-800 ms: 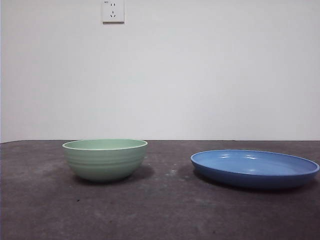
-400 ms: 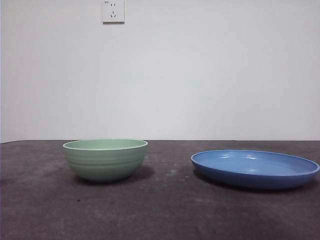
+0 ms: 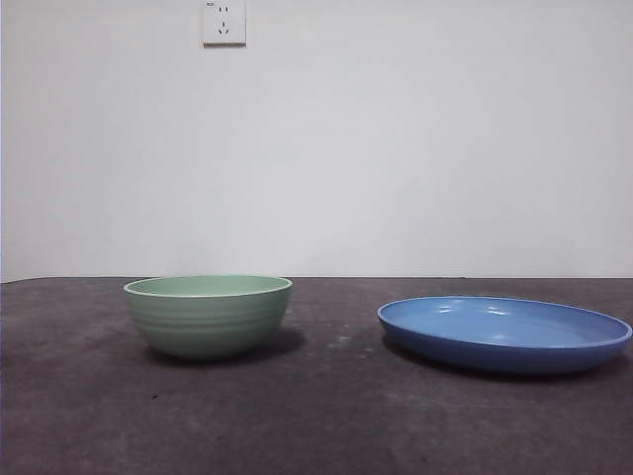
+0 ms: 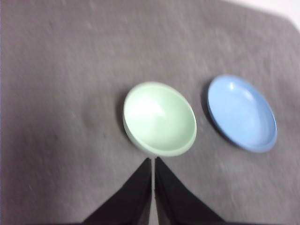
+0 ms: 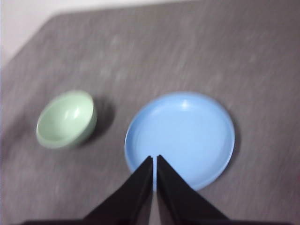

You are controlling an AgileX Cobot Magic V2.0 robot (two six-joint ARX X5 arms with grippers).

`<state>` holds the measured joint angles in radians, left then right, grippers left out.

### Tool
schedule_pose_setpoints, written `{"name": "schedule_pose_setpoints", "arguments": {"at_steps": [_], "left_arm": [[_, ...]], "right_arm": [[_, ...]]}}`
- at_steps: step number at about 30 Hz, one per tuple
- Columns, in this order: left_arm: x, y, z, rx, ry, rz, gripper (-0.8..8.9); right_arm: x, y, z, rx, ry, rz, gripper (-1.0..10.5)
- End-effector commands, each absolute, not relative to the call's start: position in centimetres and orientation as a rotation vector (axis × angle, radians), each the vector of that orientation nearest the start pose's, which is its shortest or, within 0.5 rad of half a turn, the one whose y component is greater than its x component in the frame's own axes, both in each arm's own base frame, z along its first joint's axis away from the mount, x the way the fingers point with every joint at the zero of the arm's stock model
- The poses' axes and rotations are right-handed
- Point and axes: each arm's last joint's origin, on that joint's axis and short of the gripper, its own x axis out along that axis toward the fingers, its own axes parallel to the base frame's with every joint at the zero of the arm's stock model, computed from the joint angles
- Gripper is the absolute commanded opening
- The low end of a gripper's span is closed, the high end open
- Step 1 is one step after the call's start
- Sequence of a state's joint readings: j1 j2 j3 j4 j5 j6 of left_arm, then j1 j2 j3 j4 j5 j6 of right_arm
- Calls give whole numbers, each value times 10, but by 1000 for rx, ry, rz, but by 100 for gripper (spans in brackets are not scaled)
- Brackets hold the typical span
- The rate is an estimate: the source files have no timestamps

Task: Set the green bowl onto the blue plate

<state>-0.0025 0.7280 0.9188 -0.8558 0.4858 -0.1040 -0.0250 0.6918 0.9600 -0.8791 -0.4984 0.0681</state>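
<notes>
Green bowl [image 3: 208,316] apart from blue plate [image 3: 504,333].

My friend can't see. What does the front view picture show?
A green bowl sits upright on a dark table, and a blue plate lies to its right in this view, with a gap of bare table between them. Behind them is a plain white wall with a wall socket. No claw shows here.

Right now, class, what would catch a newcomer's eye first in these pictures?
The green bowl stands empty on the dark table, and the blue plate lies apart to its right in the front view. Both grippers hang above, fingers shut: the left gripper by the bowl, the right gripper over the plate.
</notes>
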Motion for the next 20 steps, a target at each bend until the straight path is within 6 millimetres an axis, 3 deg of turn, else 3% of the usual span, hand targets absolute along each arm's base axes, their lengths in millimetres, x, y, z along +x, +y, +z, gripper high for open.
{"name": "schedule_pose_setpoints", "arguments": {"at_steps": [1,6,12,15,17,20], "left_arm": [[125,-17,335,-190,685,-496,10],[121,-22,333,-173,734,-534,10],[120,-23,332,-167,753,-546,30],[120,-23,332,-169,754,-546,155],[120,-23,331,-172,757,-545,309],[119,-23,331,-176,762,-543,509]], "right_arm": [[118,14,344,152,699,497,8],[121,22,338,113,843,571,8],[121,28,337,93,856,607,26],[121,28,337,94,856,608,198],[121,28,337,101,858,605,365],[121,28,337,110,860,601,445]]}}
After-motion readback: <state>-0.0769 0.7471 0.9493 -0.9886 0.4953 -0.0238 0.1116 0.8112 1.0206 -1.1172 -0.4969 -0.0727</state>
